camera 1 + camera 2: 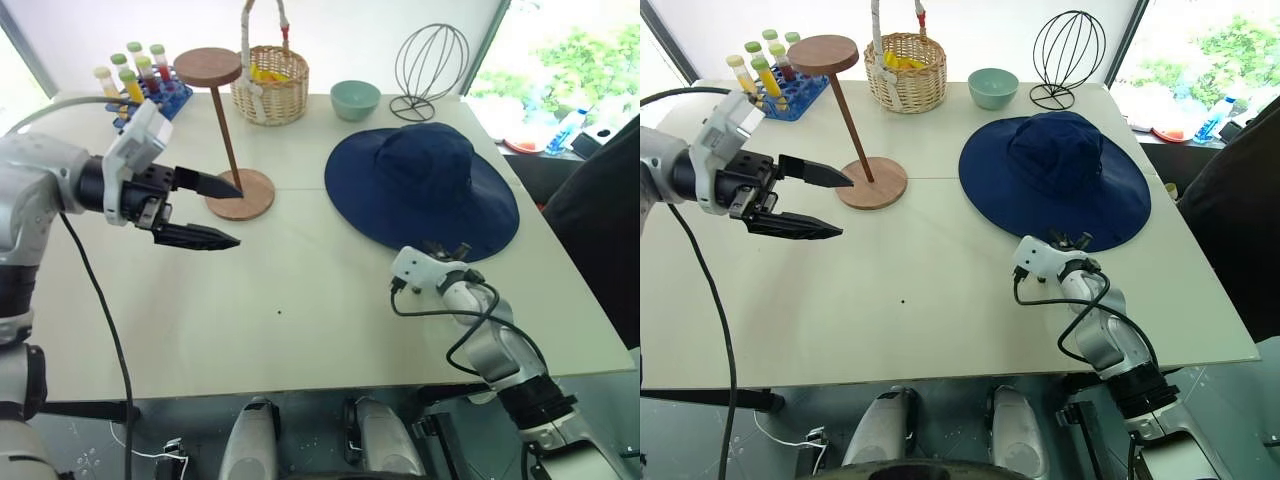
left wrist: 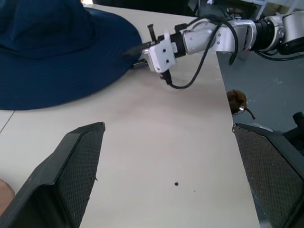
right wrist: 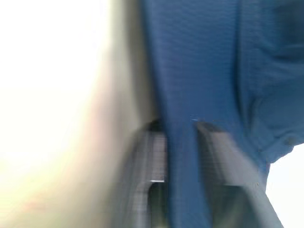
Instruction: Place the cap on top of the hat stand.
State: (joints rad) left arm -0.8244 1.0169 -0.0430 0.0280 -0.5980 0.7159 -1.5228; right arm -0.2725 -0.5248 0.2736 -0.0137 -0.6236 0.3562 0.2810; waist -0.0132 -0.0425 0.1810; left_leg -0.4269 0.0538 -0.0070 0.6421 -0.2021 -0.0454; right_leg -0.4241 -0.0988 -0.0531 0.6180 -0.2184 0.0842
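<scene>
Navy fabric sits pinched between my right tool's [image 1: 443, 247] two black fingers: in the right wrist view a fold of the cap's [image 1: 425, 185] brim runs straight down between the pads, so I read that tool as closed on the brim. From the head camera the right tool lies low on the counter [image 1: 300, 320] at the cap's near edge, pointing away from me.

My left tool [image 1: 222, 212] hangs above the counter on my left side, pointing across toward the right, its fingers spread wide apart and gripping nothing. Its upper fingertip lines up with the rod of the hat stand [image 1: 228, 140]; whether it touches I cannot tell.

Further out, the cap lies flat on the counter to my right, crown up, its wide round brim spread out around it. The hat stand stands on my left, well apart from the cap, round wooden base on the counter, its thin rod leaning a little and the disc top bare.

Along the far edge I see a blue rack of test tubes [image 1: 140, 75] with coloured liquids behind the stand, then a wicker basket [image 1: 268, 85] with something yellow inside, a pale green bowl [image 1: 355, 99], and a dark wire globe-shaped stand [image 1: 428, 65] behind the cap.
</scene>
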